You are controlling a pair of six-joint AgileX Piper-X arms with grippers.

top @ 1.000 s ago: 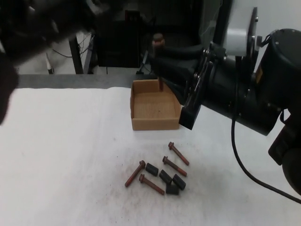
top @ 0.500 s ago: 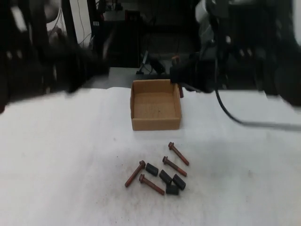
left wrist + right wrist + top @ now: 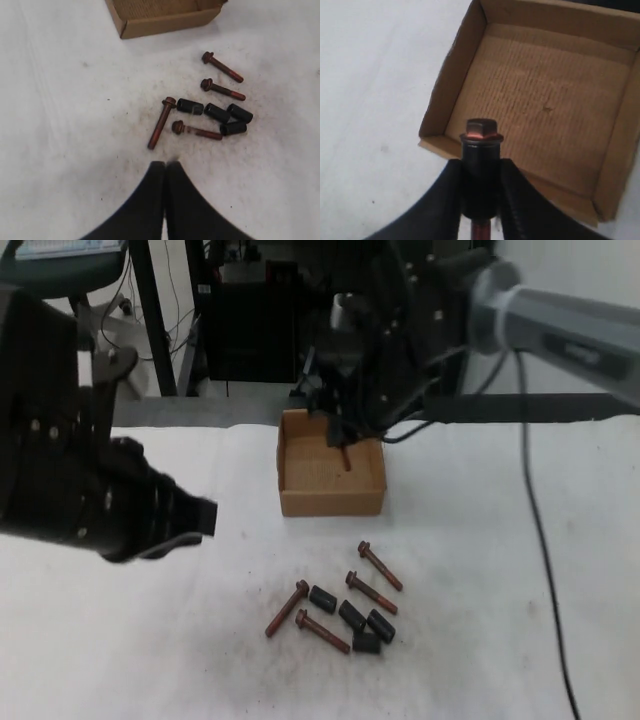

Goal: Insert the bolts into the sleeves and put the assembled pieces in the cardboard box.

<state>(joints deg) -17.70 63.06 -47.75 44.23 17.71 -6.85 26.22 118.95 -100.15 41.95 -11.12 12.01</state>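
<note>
right gripper [image 3: 480, 172] clamps black-sleeved rusty bolt [image 3: 480, 145] upright over brown cardboard box [image 3: 560, 90], probably for release; left gripper [image 3: 165, 167] pinched closed, empty.

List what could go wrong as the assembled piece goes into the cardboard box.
The right gripper clamps only the sleeve; tilted, the bolt may slide out. Both hang near the cardboard box wall, so a release might clip it. The shut left gripper faces the loose bolts and could scatter them if lowered.
</note>
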